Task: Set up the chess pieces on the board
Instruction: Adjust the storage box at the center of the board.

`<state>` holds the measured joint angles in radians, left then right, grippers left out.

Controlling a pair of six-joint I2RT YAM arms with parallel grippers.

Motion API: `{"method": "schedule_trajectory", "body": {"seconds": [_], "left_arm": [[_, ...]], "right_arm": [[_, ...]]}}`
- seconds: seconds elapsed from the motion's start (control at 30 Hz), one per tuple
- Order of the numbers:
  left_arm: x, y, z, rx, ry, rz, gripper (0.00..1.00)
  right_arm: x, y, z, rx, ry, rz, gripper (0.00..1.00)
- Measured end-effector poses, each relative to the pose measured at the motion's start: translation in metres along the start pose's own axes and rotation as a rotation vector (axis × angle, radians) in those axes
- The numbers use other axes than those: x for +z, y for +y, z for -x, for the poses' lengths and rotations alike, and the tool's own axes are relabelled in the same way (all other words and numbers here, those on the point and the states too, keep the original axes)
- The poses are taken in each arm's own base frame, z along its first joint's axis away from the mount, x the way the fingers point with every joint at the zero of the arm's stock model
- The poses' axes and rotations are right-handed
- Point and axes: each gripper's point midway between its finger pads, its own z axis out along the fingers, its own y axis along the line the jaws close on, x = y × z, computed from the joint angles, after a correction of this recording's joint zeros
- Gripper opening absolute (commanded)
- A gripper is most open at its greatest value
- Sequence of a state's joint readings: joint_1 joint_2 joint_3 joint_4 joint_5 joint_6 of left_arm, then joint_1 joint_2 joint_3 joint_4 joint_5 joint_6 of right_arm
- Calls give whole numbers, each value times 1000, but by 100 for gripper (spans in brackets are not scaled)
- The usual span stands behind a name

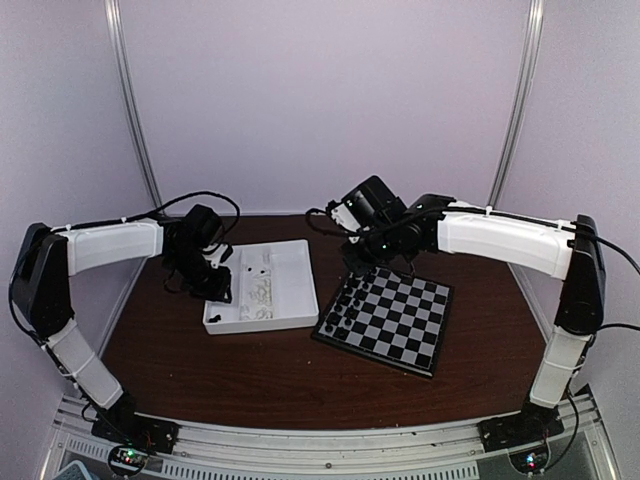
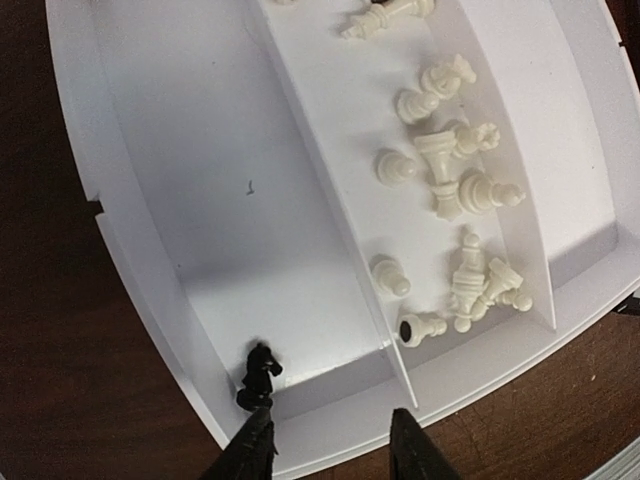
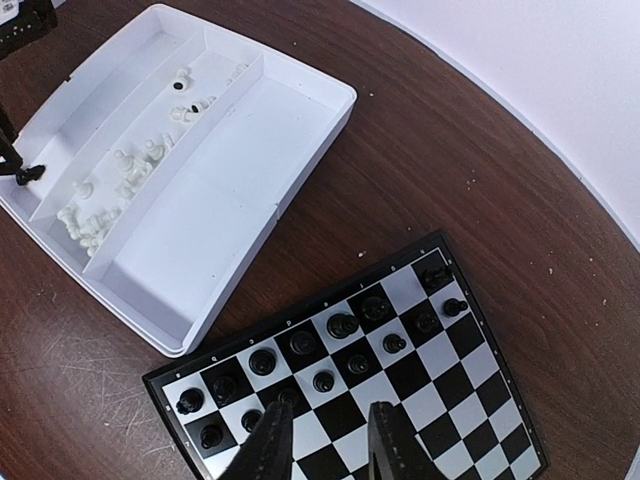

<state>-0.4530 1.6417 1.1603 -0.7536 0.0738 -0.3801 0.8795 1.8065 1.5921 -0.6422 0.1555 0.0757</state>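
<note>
Left end effector (image 2: 329,412) beside black knight (image 2: 262,372), seen overhead.

The left arm (image 1: 110,245) and right arm (image 1: 500,238) have white ribbed shells between black joints. Thin black cables (image 1: 205,197) run along them. The fingers (image 2: 252,448) are black.

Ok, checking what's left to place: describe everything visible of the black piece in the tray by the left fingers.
The black knight is tiny, glossy black plastic, a horse-head shape on a base. It sits alone in an outer compartment of the white tray, in the corner where side and end walls meet; upright or leaning, I cannot tell. One of the left fingers has its tip against it; the other stands apart.
</note>
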Motion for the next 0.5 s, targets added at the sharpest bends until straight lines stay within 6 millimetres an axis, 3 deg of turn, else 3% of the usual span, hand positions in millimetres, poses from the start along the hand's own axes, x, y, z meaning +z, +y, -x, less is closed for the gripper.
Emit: {"method": "schedule_trajectory", "body": {"seconds": [0.2,0.33,0.5], "left_arm": [[-12,12,-7,-15,8,56,49],[-24,34,-1,-63,-19,92,55],[-15,57,9,-113,12,123,54]], "right_arm": [[2,1,-1,-1,-5,3,29],[2,4,2,2,-16,19,29],[2,6,4,5,-25,34,29]]}}
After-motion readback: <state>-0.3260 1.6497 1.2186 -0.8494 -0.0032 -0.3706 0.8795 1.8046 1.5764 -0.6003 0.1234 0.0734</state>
